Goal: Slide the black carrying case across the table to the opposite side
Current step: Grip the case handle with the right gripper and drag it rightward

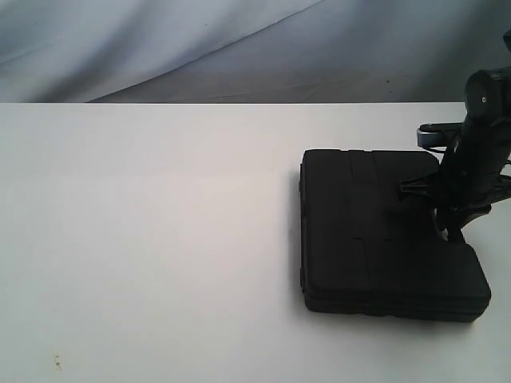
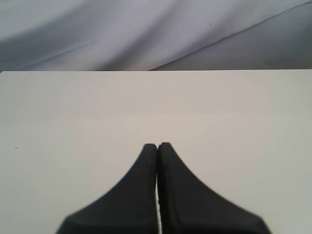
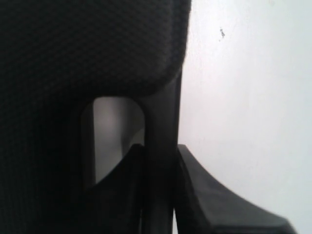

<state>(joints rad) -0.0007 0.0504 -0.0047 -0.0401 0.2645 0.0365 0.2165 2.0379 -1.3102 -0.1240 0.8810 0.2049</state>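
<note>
Well, the case (image 1: 383,231) is sitting flat on the right-hand part of the desk (image 1: 160,239), its long sides running from the far edge toward the near one. A strip of bare white shows between it and the far edge, and a wide stretch of white spreads out toward the left edge. It's a matte black slab of moulded plastic with rounded corners. A couple of shallow ribs run down the lid, and there are small notches along its left side. Up close, the plastic has a fine pebbled grain. The desk itself is smooth and plain white, with a few tiny dark specks (image 1: 57,361) near the near left corner. Behind the far edge hangs a pale grey cloth (image 1: 239,40), creased in long soft folds.

The right arm (image 1: 479,159) comes down over the right side of the case, dark against dark, so from across the room its tip is hard to pick out. The right wrist view settles it. The handle slot (image 3: 114,131) is a rounded cut-out with white desk showing through. One black finger (image 3: 122,195) reaches into it while the other sits outside the case's edge. The right jaws are clamped on the thin handle bar (image 3: 161,161) between them.

The left jaws are pressed together, tip against tip, two smooth black wedges over bare desk. They point toward the far edge, well apart from the case, which doesn't show in the left wrist view at all.
</note>
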